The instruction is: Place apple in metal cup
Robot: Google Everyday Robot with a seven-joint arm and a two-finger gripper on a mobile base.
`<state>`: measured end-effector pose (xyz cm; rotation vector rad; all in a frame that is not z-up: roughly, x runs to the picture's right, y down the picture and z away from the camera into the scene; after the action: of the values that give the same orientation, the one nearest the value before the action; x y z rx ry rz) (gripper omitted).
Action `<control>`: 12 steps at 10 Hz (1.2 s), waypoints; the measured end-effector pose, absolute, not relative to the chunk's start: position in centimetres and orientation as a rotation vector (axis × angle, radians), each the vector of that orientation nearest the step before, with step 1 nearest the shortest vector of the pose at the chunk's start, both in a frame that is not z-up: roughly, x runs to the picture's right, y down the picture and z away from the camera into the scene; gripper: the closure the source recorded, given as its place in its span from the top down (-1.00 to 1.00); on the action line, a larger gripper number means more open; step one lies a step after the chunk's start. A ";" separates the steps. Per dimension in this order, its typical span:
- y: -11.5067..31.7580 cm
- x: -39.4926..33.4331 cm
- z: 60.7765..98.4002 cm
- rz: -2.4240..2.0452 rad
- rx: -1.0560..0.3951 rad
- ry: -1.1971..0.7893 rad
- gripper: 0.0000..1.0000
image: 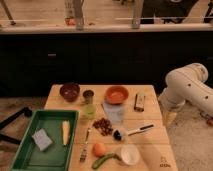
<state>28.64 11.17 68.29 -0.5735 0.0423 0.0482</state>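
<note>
Right of the wooden table [150, 144], off its edge, the white robot arm [187, 87] bends down. The gripper [170, 119] hangs at its lower end, just beside the table's right side and well apart from every object. Fingers are spread apart with nothing between them; the tips blur into the floor and are hard to outline. The arm's far side is cut off by the right border.

Apple [99, 149] sits on the table near the front edge, orange-red, nothing on it. Green vegetable [104, 160] curves just below it, touching or just beside, can't tell. White bowl [129, 154] is just right of the apple.

Metal cup [88, 96] stands upright at the back of the table, between the dark red bowl [69, 91] and the orange bowl [116, 94]. Its inside is dark, contents not visible. Apple and metal cup are well apart, with the green cup [90, 111], grapes [103, 126] and fork [85, 145] between them.

Clear cup [116, 114] stands in front of the orange bowl, edges faint. Dark packet [139, 102] lies back right, label unreadable. Utensil [131, 132] with a dark head and pale handle lies right of the grapes, kind unclear.

Green tray [22, 150] left of the table holds a grey-blue sponge [42, 139] and a yellow item [65, 132], corn or banana, can't tell. The tray's lower edge is cut off.
</note>
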 end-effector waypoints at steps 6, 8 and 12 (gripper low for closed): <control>11.2 28.6 68.3 0.048 -0.573 0.042 0.60; 11.2 28.6 68.3 0.048 -0.573 0.042 0.60; 11.3 28.5 68.2 0.036 -0.561 0.048 0.60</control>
<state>28.51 11.34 68.17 -0.5606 0.0475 0.0357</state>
